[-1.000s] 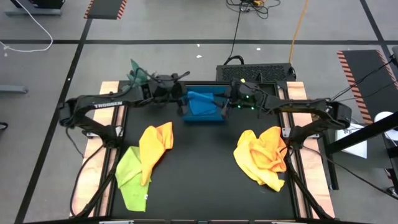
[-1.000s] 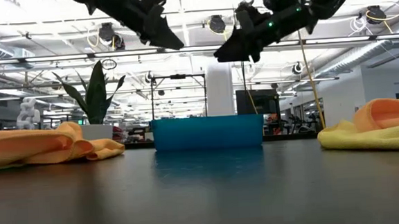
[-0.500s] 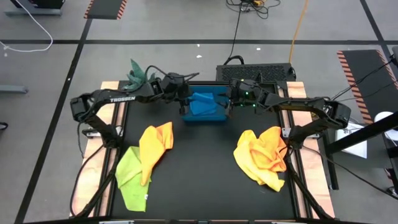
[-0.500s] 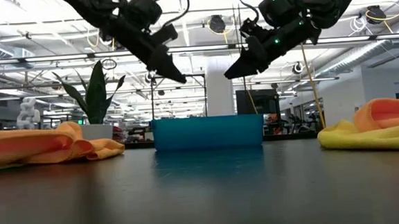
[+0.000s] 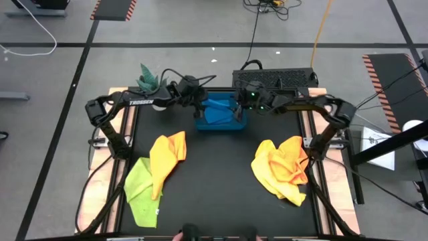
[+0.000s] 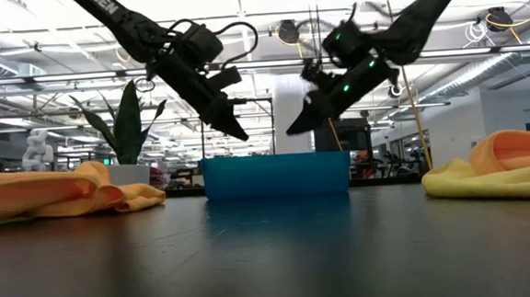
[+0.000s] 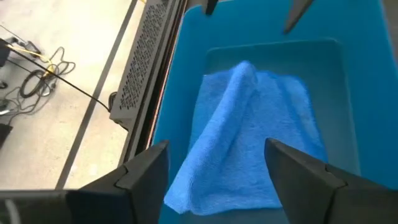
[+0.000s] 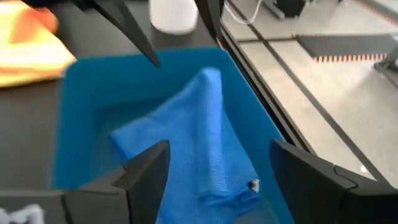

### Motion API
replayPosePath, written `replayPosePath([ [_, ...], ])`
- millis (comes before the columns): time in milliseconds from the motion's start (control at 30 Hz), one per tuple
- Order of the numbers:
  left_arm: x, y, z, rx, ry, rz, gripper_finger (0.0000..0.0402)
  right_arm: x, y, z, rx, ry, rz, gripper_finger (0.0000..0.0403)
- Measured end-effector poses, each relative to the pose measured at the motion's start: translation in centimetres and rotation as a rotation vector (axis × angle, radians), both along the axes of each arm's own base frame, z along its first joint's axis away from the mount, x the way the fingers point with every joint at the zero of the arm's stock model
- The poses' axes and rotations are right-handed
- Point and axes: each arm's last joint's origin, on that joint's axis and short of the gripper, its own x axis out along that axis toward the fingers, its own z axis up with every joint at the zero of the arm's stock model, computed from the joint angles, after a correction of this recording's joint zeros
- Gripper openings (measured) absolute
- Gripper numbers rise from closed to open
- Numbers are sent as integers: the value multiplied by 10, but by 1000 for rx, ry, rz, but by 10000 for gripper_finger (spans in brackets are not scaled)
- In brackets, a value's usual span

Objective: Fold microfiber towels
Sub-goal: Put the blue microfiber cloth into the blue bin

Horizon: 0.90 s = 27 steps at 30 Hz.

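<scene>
Blue towel (image 5: 217,112) lies crumpled inside the blue tray (image 5: 238,126) at the tabletop's far edge. Left gripper (image 5: 200,107) and right gripper (image 5: 238,107) hover above it, jaws wide, empty. Step: pickup. Next: descend and pinch the towel's edges.

overhead, table-level, wrists sharing blue tray (image 5: 220,125)

Five towels (image 5: 217,112), one tray (image 5: 200,126), one plant (image 5: 148,79).
</scene>
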Motion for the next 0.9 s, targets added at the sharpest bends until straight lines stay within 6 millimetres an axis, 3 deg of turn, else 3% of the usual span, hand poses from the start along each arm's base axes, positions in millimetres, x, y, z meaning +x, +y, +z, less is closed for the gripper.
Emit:
replayPosePath([
  [267,-2,16,-11,-38,-27,-20,251,17,-25,-24,78,41,55,269],
  [667,1,27,-48,-78,66,14,243,17,-24,-30,85,81,69,270],
  [900,-1,28,-50,-73,93,29,237,16,-23,-32,100,106,71,256],
])
